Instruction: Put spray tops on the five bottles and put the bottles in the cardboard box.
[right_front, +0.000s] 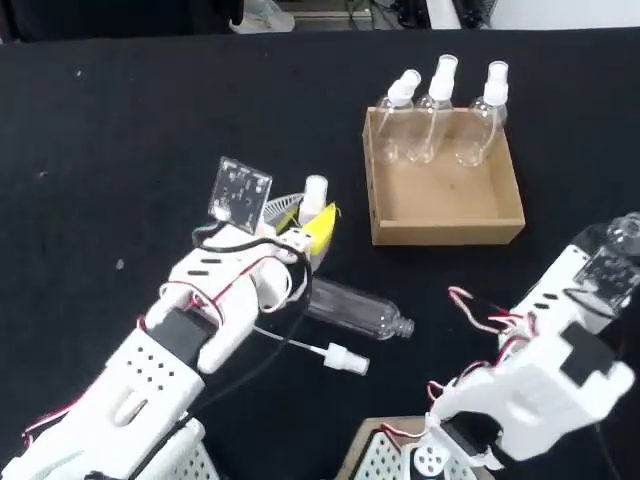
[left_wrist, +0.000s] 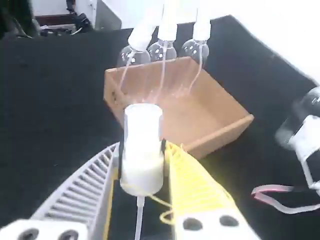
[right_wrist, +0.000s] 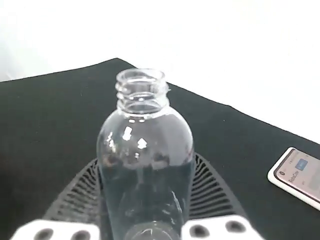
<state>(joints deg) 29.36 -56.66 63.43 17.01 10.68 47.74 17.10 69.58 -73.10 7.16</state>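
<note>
My left gripper (right_front: 312, 222) is shut on a white spray top (left_wrist: 143, 150), held between its grey and yellow fingers left of the cardboard box (right_front: 447, 205). Three capped bottles (right_front: 434, 110) lean against the box's far wall. My right gripper (right_wrist: 145, 210) is shut on a clear uncapped bottle (right_wrist: 145, 150), held at the table's right edge (right_front: 615, 248) with its open neck up. Another uncapped bottle (right_front: 357, 311) lies on its side in the middle of the table. A loose spray top (right_front: 344, 357) with its tube lies just in front of it.
A small clear square plate (right_front: 240, 192) is mounted on my left wrist. A phone (right_wrist: 298, 172) rests on the black table beyond the right gripper. The table's far left is bare black cloth (right_front: 110, 130).
</note>
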